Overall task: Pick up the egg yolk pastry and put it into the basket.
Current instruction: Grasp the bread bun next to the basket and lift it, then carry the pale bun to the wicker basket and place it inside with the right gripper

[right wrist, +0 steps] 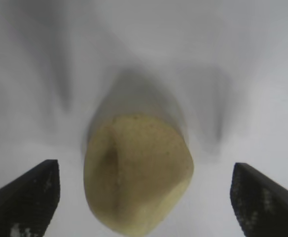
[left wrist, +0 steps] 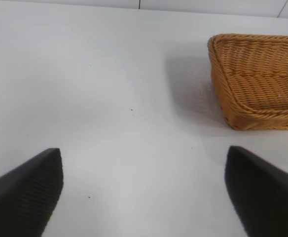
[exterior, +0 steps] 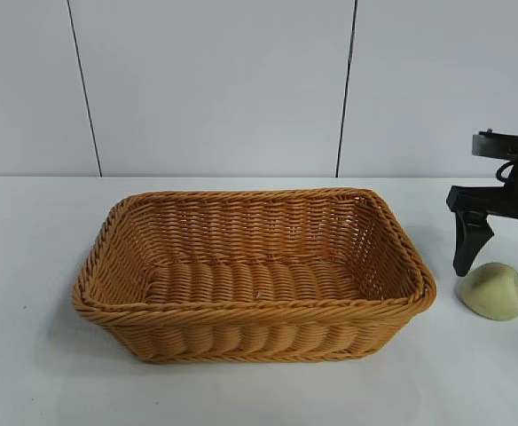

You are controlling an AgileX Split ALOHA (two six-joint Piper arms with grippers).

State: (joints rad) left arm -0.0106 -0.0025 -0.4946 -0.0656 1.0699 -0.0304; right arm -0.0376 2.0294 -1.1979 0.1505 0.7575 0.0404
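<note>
The egg yolk pastry (exterior: 492,291) is a pale yellowish dome lying on the white table, just right of the basket (exterior: 255,308). The basket is a large orange-brown wicker one in the middle of the table, and nothing lies in it. My right gripper (right wrist: 144,197) is open and hangs straddling the pastry (right wrist: 136,173), with a gap on each side and no contact. In the exterior view only one of its black fingers (exterior: 468,244) shows, at the right edge. My left gripper (left wrist: 144,190) is open and empty over bare table; a corner of the basket (left wrist: 252,79) lies beyond it.
The white table (exterior: 28,293) stretches to the left of and in front of the basket. A white panelled wall (exterior: 215,89) stands behind the table. The left arm is out of the exterior view.
</note>
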